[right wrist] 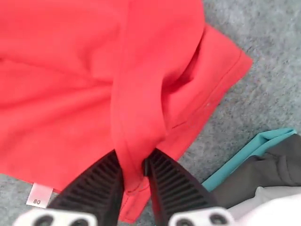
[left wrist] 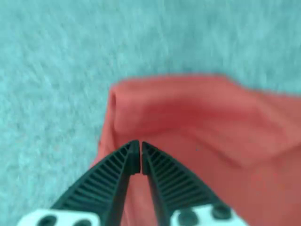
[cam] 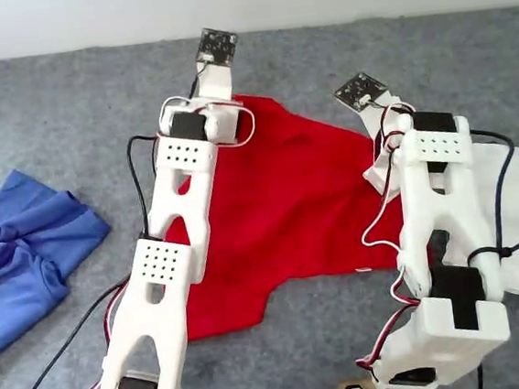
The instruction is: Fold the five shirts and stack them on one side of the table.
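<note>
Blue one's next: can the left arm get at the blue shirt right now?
Probably yes: the blue shirt lies uncovered beside that arm, nothing between, though the left gripper sits at the red shirt.

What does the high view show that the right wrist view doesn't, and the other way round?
High view: a crumpled blue shirt lying off to the left. Right wrist view: the right gripper pinching a fold of the red shirt, a white tag at its hem, and a teal-edged grey garment. Shared: the red shirt spread between the arms.
</note>
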Controlling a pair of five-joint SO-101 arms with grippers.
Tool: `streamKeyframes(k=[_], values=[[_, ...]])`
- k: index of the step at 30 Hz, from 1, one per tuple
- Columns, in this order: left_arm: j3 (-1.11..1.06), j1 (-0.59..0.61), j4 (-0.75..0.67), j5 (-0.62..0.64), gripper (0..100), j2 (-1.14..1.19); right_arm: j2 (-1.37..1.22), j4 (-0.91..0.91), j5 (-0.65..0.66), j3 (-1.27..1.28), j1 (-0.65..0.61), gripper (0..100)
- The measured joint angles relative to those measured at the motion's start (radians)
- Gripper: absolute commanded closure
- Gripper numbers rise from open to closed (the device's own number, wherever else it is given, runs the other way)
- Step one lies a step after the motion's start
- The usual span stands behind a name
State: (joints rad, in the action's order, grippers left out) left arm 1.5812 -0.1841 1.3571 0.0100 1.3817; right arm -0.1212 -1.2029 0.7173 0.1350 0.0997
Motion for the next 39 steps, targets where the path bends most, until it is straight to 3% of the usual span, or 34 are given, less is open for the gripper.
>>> streamKeyframes(k=[6,14,18,23,27,31,39], values=[[0.000,0.000,0.098,-0.052,99,-0.087,0.000,0.000,0.000,0.000,0.000,99.0],[0.002,-0.008,-0.052,-0.051,88,-0.026,0.000,-0.015,0.000,0.000,0.000,99.0],[0.002,-0.015,-0.080,-0.015,88,0.040,0.002,-0.110,0.000,0.000,-0.026,99.0],[0.002,-0.018,0.038,-0.043,91,0.052,0.003,-0.258,0.000,0.000,-0.057,99.0],[0.002,-0.020,0.163,-0.155,99,0.052,0.023,-0.358,0.000,0.002,-0.061,99.0],[0.005,-0.029,0.325,-0.255,98,0.028,0.049,-0.454,-0.002,0.000,-0.061,99.0],[0.005,-0.015,0.376,-0.264,98,-0.181,0.049,-0.546,0.008,0.000,-0.009,99.0]])
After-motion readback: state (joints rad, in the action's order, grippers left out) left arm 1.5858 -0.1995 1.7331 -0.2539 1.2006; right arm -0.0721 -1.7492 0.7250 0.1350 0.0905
